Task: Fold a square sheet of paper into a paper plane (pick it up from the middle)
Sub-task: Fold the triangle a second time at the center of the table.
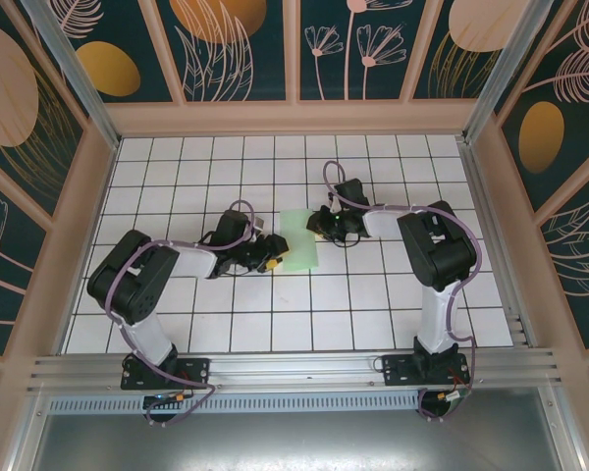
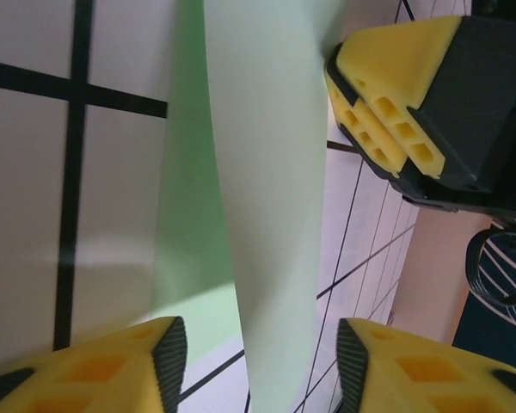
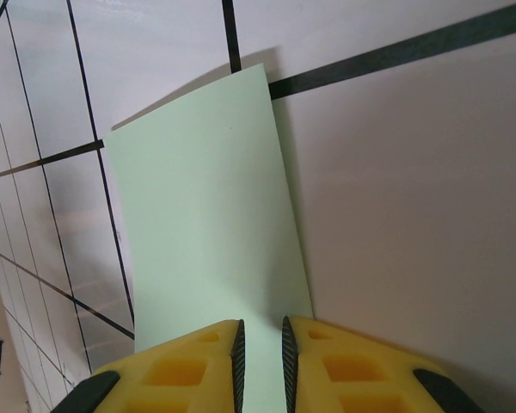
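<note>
1. Desk: white tiles with dark grid lines. Patterned panels wall it on the left, far and right sides.
2. Left arm: base at the near-left edge, reaching far and right toward mid-desk. Right arm: base at the near-right edge, reaching far and left. The two wrists face each other at mid-desk.
3. Sheet: pale green, at mid-desk between the two wrists. From above it reads as a strip, longer near-to-far than wide. In the left wrist view part of the sheet lies flat on the tiles and part stands up from it as a curved flap. In the right wrist view the sheet throws a shadow on the tiles beside it.
4. Right fingers: nearly together, with the sheet's surface showing through the narrow gap between them, not pinching the sheet. In the left wrist view one right finger touches the flap's edge.
5. Left fingers: spread, one on each side of the raised flap, with a gap showing on both sides. They are at the sheet's left edge in the top view.
</note>
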Robot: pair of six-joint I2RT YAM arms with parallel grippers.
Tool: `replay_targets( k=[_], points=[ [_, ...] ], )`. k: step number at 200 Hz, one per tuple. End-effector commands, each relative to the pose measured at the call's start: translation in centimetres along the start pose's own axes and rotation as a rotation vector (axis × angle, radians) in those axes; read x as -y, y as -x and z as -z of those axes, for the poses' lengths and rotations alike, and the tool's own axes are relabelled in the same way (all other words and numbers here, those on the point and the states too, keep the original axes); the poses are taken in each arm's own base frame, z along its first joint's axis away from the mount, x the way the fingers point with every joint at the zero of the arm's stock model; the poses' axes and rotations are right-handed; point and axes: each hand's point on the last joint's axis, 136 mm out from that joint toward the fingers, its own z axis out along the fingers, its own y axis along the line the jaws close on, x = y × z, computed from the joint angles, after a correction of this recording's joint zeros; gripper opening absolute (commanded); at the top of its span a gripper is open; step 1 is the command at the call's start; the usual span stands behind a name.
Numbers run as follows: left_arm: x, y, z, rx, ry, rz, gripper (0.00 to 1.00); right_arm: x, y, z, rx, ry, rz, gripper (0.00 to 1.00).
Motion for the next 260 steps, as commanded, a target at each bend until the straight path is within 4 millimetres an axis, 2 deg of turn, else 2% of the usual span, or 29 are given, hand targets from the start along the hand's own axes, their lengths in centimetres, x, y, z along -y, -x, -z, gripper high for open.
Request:
replay_targets(
  k=[1,25,41,67,76,109,139,160,188,225,241,260],
  points=[
    [1.6,-0.2,-0.4,-0.025,-0.08,0.004,0.46,1.2,-0.7,0.2,-0.02,-0.018,-0.037,0.23],
    [1.5,-0.1,-0.8,-0.027,-0.088,0.016,0.33,-0.2,-0.5,0.8,-0.016,0.034,-0.024,0.23],
    [1.0,0.1,-1.1,-0.025,-0.076,0.021,0.21,-1.3,-0.2,1.7,0.004,0.062,0.0,0.23],
    [-1.0,0.5,-1.5,-0.013,0.018,-0.03,0.03,-2.7,0.5,3.7,0.057,0.096,0.05,0.25],
    [-2.0,0.9,-1.4,0.001,0.077,-0.061,0.0,-3.0,0.6,4.3,0.073,0.101,0.073,0.26],
    [-2.9,1.7,-0.4,0.014,0.146,-0.133,0.0,-3.7,-0.8,5.0,0.056,0.122,0.127,0.26],
    [-2.7,2.3,0.4,0.02,0.165,-0.169,0.0,-3.9,-3.4,3.6,-0.015,0.121,0.152,0.2],
    [-2.1,2.3,0.4,0.012,0.148,-0.176,0.0,-3.6,-4.5,2.7,-0.046,0.112,0.149,0.17],
    [-1.4,2.1,0.0,-0.006,0.095,-0.159,0.0,-3.2,-4.7,2.7,-0.042,0.097,0.144,0.16],
    [0.1,1.3,-0.4,-0.034,0.022,-0.166,0.0,-3.7,-3.5,4.3,0.035,0.063,0.166,0.2],
    [0.3,0.9,-0.9,-0.046,0.017,-0.168,0.01,-3.6,-3.7,4.4,0.026,0.057,0.169,0.23],
    [0.3,0.8,-1.3,-0.049,0.014,-0.156,0.01,-2.6,-4.5,3.7,-0.008,0.028,0.151,0.21]
  ],
)
